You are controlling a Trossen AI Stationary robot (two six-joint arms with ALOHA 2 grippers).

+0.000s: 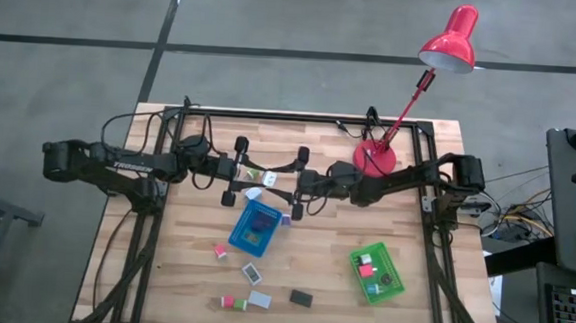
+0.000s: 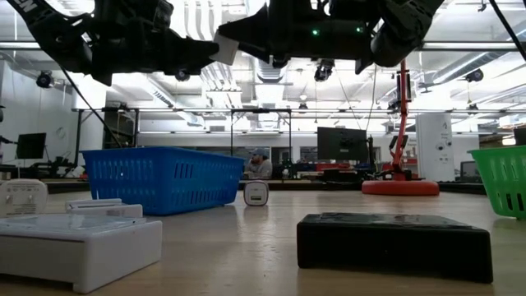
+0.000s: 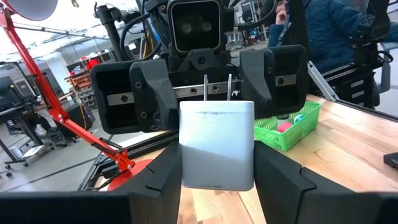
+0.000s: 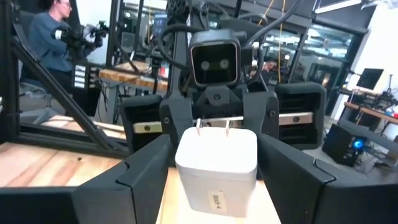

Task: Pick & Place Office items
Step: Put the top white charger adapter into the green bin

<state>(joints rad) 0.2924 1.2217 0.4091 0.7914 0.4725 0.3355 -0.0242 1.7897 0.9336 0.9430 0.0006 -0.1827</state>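
**White plug block held up between both arms, over the back half of the table**

Nearest you, along the front edge, lie a flat black rectangular box, a flat white box and a tiny red-and-green block. Behind them sit the blue plastic mesh tray and, well apart to the right, the green plastic mesh tray, each with small items inside.

Farther back, above the table, your left gripper is narrowed onto a white plug-in charger block, prongs pointing up; the right gripper faces it nose to nose. The right wrist view shows a white pronged block at that gripper too; you cannot tell whether it grips it or whether it is the same block.

A red desk lamp stands behind the right arm.
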